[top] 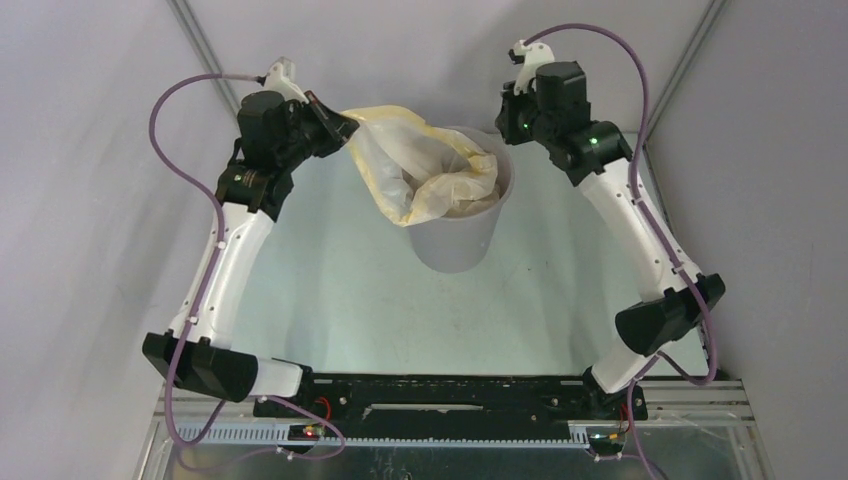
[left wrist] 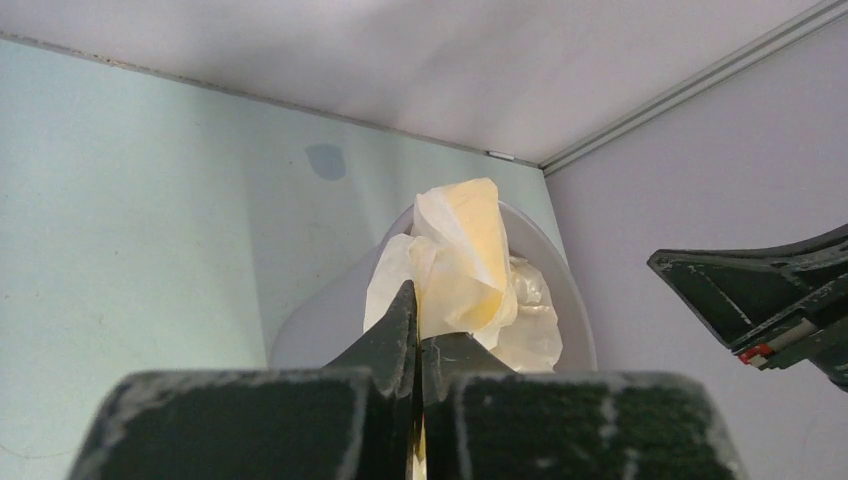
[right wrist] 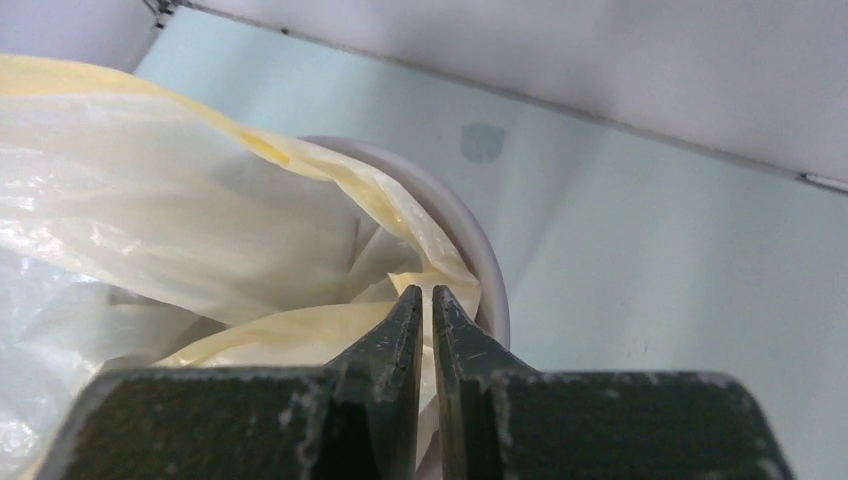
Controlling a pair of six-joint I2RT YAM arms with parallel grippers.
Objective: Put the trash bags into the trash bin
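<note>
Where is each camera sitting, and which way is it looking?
Top camera: high behind the arms, looking down on the table, both arms and the trash bin.
Left wrist camera: on the left arm, looking past the left hand, shut on the trash bag, toward the bin.
Right wrist camera: on the right arm, looking past the right hand at the bin's rim.
All three share bag and bin.

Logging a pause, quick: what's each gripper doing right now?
Left gripper: closed on the trash bag.
Right gripper: closed at the bag's edge; whether it pinches any plastic cannot be told.
</note>
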